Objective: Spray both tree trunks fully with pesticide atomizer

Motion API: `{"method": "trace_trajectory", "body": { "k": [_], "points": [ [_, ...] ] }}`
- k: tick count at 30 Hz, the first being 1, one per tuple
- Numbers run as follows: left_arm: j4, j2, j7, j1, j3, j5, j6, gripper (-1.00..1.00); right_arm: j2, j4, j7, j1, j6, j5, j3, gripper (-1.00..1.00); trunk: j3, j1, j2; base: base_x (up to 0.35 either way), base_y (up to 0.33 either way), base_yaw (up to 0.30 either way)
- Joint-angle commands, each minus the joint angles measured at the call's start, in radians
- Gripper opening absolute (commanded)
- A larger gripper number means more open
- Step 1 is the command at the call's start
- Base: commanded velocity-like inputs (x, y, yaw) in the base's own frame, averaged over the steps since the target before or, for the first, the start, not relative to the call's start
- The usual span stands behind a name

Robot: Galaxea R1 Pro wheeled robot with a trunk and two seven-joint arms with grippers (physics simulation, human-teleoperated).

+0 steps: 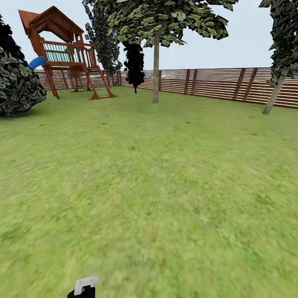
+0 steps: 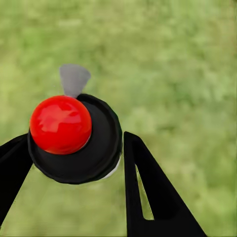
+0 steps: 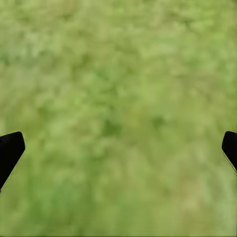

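Nearest the head camera, at the bottom edge of its view, the pesticide atomizer (image 1: pixel 85 285) pokes up: a white trigger piece over a black top, the rest cut off by the frame. In the left wrist view the same atomizer (image 2: pixel 74 138) is seen from above, a black round cap with a glossy red ball on it and a grey nozzle tip beyond. The left gripper (image 2: pixel 74 163) has its two black fingers (image 2: pixel 148 192) pressed against either side of the cap, clenched on it above the grass; the bottle's body is hidden beneath the cap.

The right gripper (image 3: pixel 118 148) is spread wide, only its two black fingertips (image 3: pixel 10 150) showing at the frame edges, with nothing but blurry grass between them.

The floor (image 1: pixel 165 186) is a bright green lawn, soft and mottled. Well ahead stands a tree trunk (image 1: pixel 155 70), pale and straight under a ragged dark crown. A second tree trunk (image 1: pixel 275 93) leans at the right edge, its crown cut off. A slatted wooden fence (image 1: pixel 215 85) runs behind them. At left are a wooden play tower (image 1: pixel 66 54) and a dark bush (image 1: pixel 18 82).
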Motion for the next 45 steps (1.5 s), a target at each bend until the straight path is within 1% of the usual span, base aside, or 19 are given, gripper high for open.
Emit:
{"method": "trace_trajectory", "body": {
  "k": [1, 45],
  "points": [
    [0.000, 0.000, 0.000, 0.000, 0.001, 0.000, 0.000, -1.00, 0.000, 0.000, 0.000, 0.000, 0.000, 0.000, 0.000, 1.00, 0.000, 0.000, 0.000, 0.340, 0.000, 0.000],
    [-0.001, 0.000, -0.001, 0.000, 0.000, 0.001, -0.001, -1.00, 0.001, 0.000, 0.000, 0.000, 0.000, 0.000, 0.000, 1.00, 0.000, 0.000, 0.000, 0.340, 0.000, 0.000]
  ]
}}
